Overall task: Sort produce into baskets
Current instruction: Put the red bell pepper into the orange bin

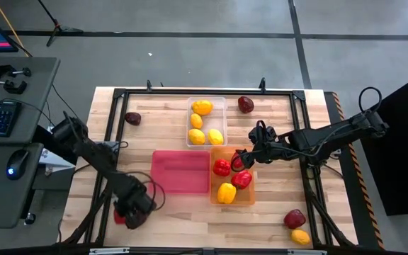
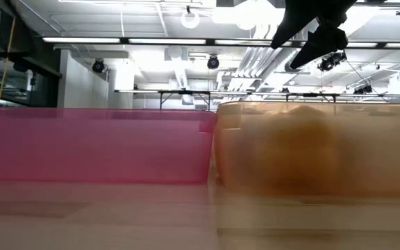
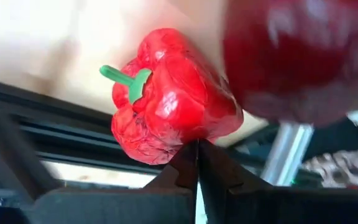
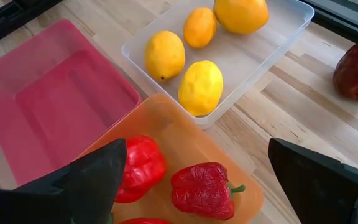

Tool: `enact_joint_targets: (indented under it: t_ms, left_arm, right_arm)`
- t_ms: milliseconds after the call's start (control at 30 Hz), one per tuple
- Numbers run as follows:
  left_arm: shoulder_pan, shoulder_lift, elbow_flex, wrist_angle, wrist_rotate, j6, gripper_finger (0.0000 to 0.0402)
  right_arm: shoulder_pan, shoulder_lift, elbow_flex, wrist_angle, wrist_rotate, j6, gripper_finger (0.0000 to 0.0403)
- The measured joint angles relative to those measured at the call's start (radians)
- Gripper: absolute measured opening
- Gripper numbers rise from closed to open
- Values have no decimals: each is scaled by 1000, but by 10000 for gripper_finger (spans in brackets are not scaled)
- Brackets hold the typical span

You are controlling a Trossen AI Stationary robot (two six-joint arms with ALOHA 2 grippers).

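Note:
A red bell pepper [image 3: 173, 99] hangs from my left gripper's tips over the wood near the table's front left corner [image 1: 120, 217]. My left gripper [image 3: 197, 149] is shut, with its tips right at the pepper [image 1: 134, 207]. A blurred dark red shape [image 3: 303, 56] fills the corner of the left wrist view. My right gripper [image 4: 196, 149] hangs open and holds nothing above the orange basket [image 1: 245, 197], which holds red peppers [image 4: 204, 190] and a yellow one [image 1: 226, 192]. The clear basket [image 1: 217, 117] holds several yellow-orange pieces [image 4: 201, 87]. The pink basket [image 1: 181, 171] has nothing in it. My left gripper's shut fingertips [image 3: 188, 155] stand at the side of the red pepper [image 3: 176, 140] that faces the wrist, away from its green stem [image 3: 123, 78]. They hold it. The pepper is off the table.
Maroon pieces lie at the far left [image 1: 132, 118], at the far side beside the clear basket [image 1: 246, 105] and at the front right [image 1: 294, 218], the last beside a yellow-orange piece [image 1: 300, 236]. A black frame [image 1: 119, 92] rims the table. In the low view, the pink [image 2: 92, 146] and orange [image 2: 318, 149] baskets stand side by side.

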Motion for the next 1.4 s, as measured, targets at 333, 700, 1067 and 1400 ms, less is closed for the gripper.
enact_joint_targets:
  t_ms: [333,700,1067,1400]
  left_arm:
    - [205,-93,-4,-185,-236,204,0]
    - [250,-239,-6,-221,-326,222,1]
    - [154,-405,-4,-189,-498,-236,58]
    - [-28,-389,-3,-204,-663,-644,174]
  right_arm:
    - [0,0,0,0,6,9,381]
    - [0,0,0,0,24,28,381]
    - [0,0,0,0,43,39,381]
    - [0,0,0,-1,54,61,381]
